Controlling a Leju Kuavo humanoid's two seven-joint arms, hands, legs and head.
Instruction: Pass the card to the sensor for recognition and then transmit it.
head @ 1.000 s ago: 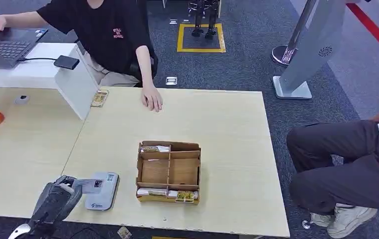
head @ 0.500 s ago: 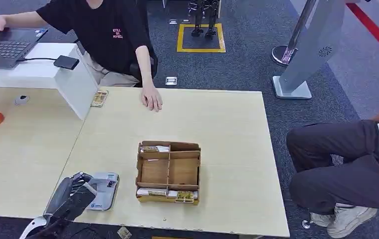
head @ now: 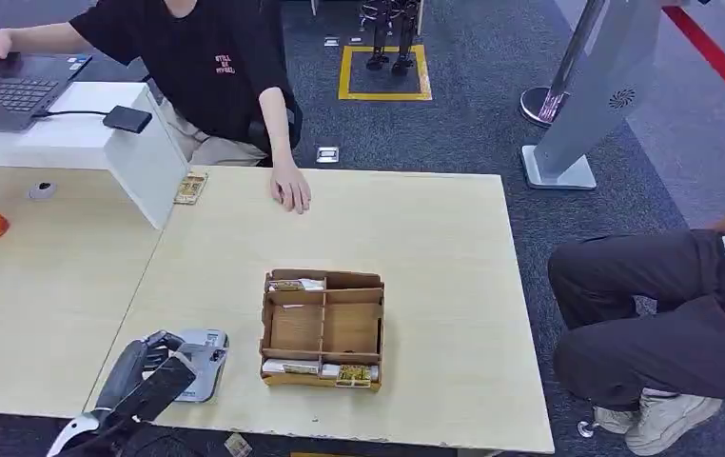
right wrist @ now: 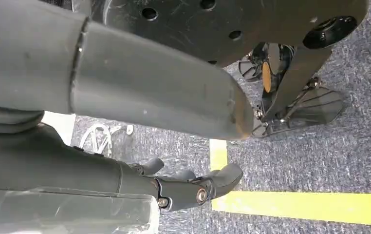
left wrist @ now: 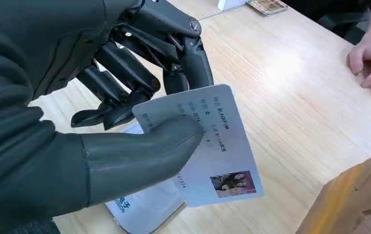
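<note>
My left hand (head: 146, 373) hovers at the table's near left edge, over the near side of the grey-white card sensor (head: 205, 365). In the left wrist view this hand (left wrist: 101, 92) pinches a pale ID card (left wrist: 222, 161) between the thumb and the dark fingers. The card's small photo faces the camera, and the sensor (left wrist: 142, 212) lies just beneath it. My right hand (right wrist: 193, 187) hangs beside my body above the carpet, fingers loosely apart, holding nothing.
A cardboard divider box (head: 323, 328) holding cards stands mid-table, right of the sensor. A seated person's hand (head: 290, 195) rests on the table's far edge, by a white stand (head: 145, 157) and a small card stack (head: 190, 187). Another person's legs (head: 663, 314) are on the right.
My left hand has turned at the wrist and shifted slightly right and nearer over the sensor, still holding the card. The person's hand and the box have stayed put.
</note>
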